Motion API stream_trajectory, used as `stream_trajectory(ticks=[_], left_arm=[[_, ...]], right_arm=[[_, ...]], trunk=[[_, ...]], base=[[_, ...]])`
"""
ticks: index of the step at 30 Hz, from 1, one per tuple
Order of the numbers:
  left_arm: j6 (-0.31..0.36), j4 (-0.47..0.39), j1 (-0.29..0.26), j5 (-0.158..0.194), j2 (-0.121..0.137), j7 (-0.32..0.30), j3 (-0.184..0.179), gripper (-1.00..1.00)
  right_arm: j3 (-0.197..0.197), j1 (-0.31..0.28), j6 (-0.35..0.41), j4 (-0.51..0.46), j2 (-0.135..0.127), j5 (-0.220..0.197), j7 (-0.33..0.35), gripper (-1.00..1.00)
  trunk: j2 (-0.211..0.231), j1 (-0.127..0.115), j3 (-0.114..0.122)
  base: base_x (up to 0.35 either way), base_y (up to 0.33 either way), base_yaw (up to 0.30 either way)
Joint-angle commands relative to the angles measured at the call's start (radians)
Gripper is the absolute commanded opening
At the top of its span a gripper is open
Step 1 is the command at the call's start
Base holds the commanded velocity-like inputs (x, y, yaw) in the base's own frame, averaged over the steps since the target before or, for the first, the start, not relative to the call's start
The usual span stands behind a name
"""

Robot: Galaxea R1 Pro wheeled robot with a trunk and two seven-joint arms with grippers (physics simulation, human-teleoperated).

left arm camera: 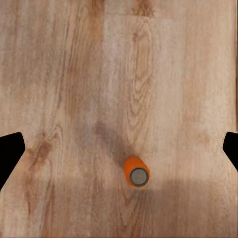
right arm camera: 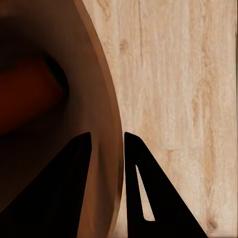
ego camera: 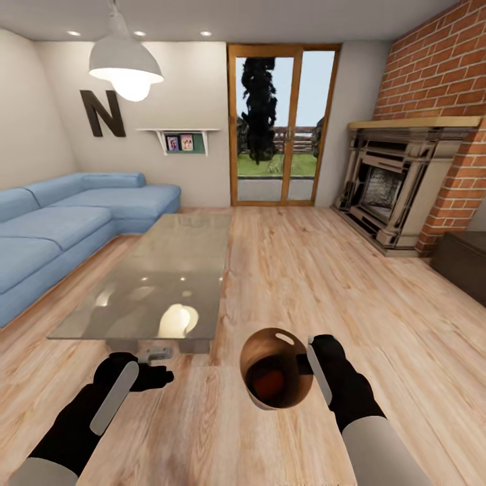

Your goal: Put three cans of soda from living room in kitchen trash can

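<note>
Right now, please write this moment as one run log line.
room: living room | right gripper: shut on bin rim | left gripper: open above orange can on floor

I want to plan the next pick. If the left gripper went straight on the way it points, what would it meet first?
Probably the wooden floor; the orange can stands slightly off its centre line. Its open fingers look empty.

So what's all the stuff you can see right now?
Bin: one, brown inside, held above the floor, something orange-red inside.
Can: one, orange, upright on the floor.
Sofa: one, light blue, left side.
Table: one, glass-topped, beside the sofa.
Lamp: one, white, hanging.
Fireplace: one, by the brick wall.
Door: one, wood-framed glass, far wall.
Left tool: open, above the can.
Right tool: shut on the bin's rim.
</note>
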Motion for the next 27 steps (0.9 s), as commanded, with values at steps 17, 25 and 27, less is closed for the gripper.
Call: stream_trajectory(ticks=[17, 25, 27], left_arm=[[0.000, 0.000, 0.000, 0.000, -0.001, 0.001, -0.001, 1.00], [0.000, -0.001, 0.000, 0.000, -0.001, 0.001, 0.000, 1.00], [0.000, -0.001, 0.000, 0.000, -0.001, 0.001, -0.001, 1.00]], right_arm=[[0.006, 0.000, 0.000, 0.001, 0.000, 0.000, -0.001, -1.00], [0.008, 0.000, 0.000, 0.001, 0.000, 0.001, -0.001, -1.00], [0.008, 0.000, 0.000, 0.001, -0.001, 0.001, -0.001, -1.00]], trunk=[[0.000, 0.000, 0.005], [0.000, 0.000, 0.005], [0.000, 0.000, 0.005]], base=[[0.075, 0.019, -0.193], [0.024, 0.003, -0.008], [0.056, 0.054, -0.001]])
